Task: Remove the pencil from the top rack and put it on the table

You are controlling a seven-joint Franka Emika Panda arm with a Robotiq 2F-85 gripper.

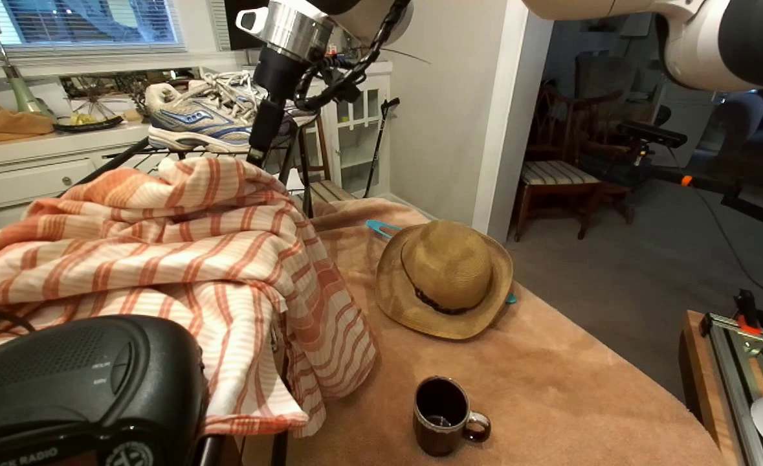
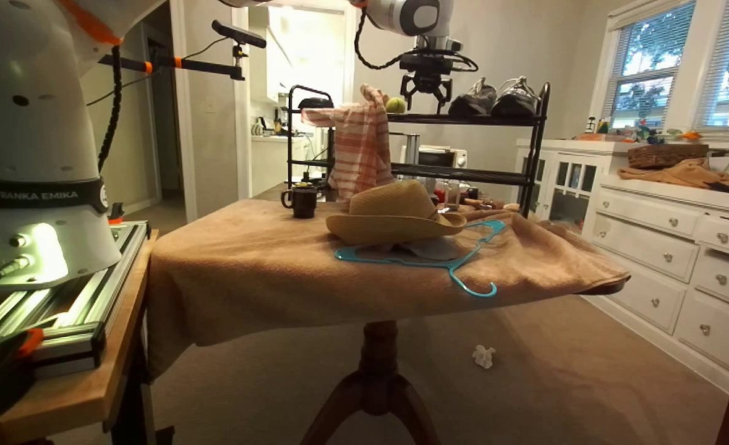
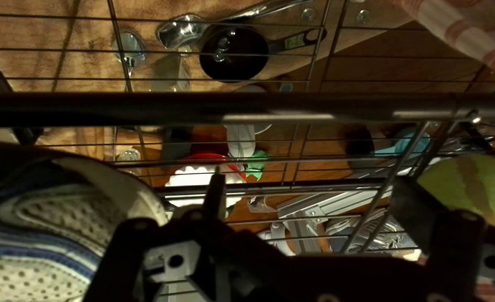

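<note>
The top rack is the uppermost wire tier of the black shelf frame, seen in an exterior view (image 2: 426,118) and in the wrist view (image 3: 167,110). My gripper (image 2: 425,104) is just above it, pointing down between the shoes and a yellow-green ball. In the wrist view the gripper (image 3: 310,184) is open, with the fingers wide apart and nothing held; rack wires show between and beyond them. No pencil can be made out in any view; it is hidden or out of view. The table is under a tan cover and shows in both exterior views (image 1: 549,388) (image 2: 247,247).
Shoes (image 1: 200,123) and the ball (image 3: 474,184) flank the gripper on the rack. A striped cloth (image 1: 180,239) and a clock radio (image 1: 83,382) lie on the rack. A straw hat (image 1: 449,272), a blue hanger (image 2: 395,261) and a dark mug (image 1: 441,421) are on the table.
</note>
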